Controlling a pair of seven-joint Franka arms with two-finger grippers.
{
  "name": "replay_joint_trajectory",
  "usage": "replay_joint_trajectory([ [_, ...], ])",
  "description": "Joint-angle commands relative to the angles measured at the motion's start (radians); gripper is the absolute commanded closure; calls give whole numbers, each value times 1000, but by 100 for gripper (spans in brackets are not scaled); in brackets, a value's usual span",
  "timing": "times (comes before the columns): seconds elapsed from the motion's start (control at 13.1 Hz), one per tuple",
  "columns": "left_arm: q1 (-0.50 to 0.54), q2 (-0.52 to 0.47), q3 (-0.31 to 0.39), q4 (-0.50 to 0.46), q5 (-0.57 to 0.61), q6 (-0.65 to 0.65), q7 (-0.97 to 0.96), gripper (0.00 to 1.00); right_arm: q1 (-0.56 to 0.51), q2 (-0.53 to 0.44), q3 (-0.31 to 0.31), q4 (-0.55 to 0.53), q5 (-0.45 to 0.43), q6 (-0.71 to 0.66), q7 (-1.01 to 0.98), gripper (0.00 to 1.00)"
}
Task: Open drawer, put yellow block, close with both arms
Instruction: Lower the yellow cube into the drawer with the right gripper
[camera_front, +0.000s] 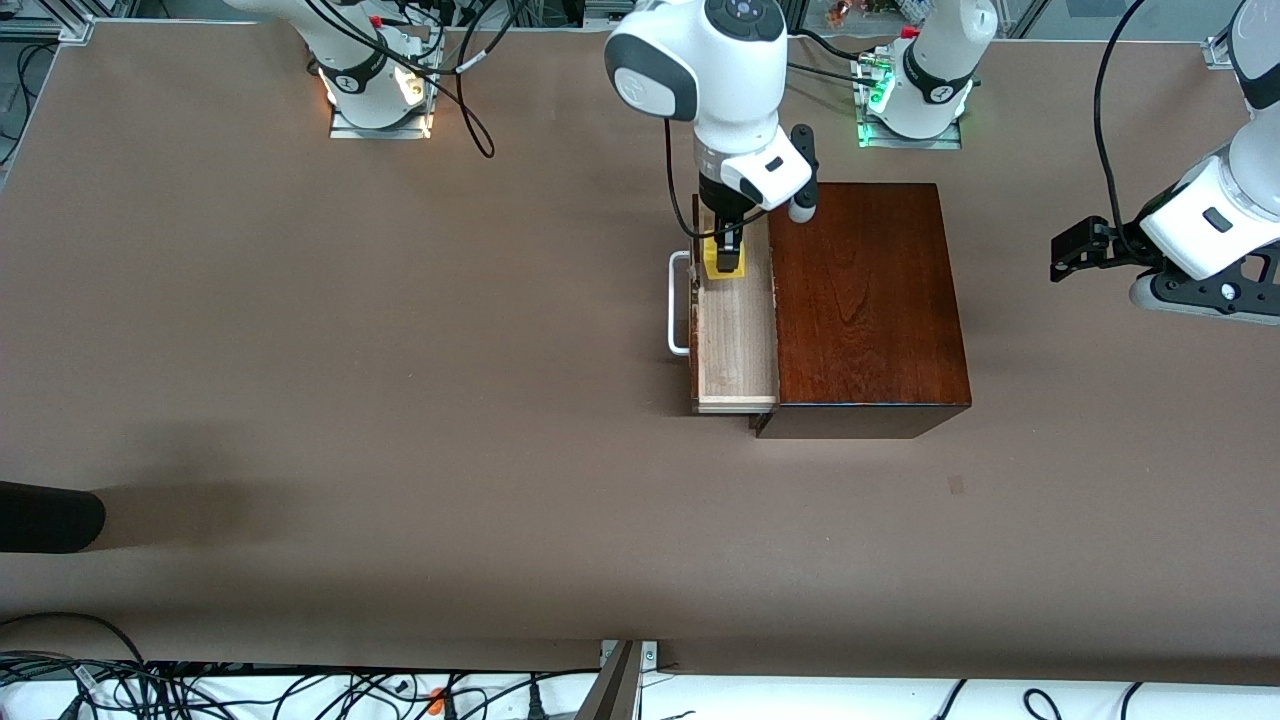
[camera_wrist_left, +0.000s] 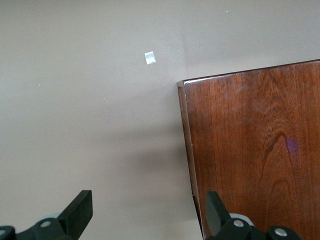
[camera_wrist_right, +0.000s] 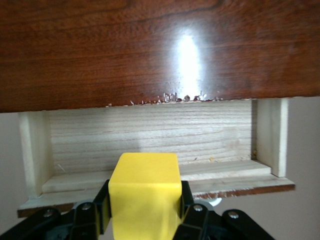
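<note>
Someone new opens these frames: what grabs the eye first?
The yellow block, pinched in the right gripper over the open drawer, at the end farther from the front camera. Next, the glossy wooden box the drawer slides from. The left gripper waits open off the box's left-arm end.

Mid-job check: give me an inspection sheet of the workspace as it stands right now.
Surface: brown table, small tape scrap.
Job's things: drawer pulled open from wooden box; yellow block held over the drawer.
Clutter: dark object at the table's edge.
Grippers: right gripper shut on the block; left gripper open beyond the box's edge, waiting.
Cables: black cable near the right arm's base.
Surroundings: cable tangle off the table.
</note>
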Motion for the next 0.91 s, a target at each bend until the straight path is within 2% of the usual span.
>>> replay_joint_trajectory([
  [0.0, 3, -9, -2, -10, -14, 3, 25, 0, 20, 61, 3, 43, -10, 7, -22, 74],
  [0.3, 6, -7, 0, -13, -16, -4, 28, 0, 30, 93, 3, 44, -11, 51, -21, 74],
  [0.84, 4, -7, 0, -13, -11, -8, 28, 0, 30, 105, -1, 41, -13, 42, -25, 74],
])
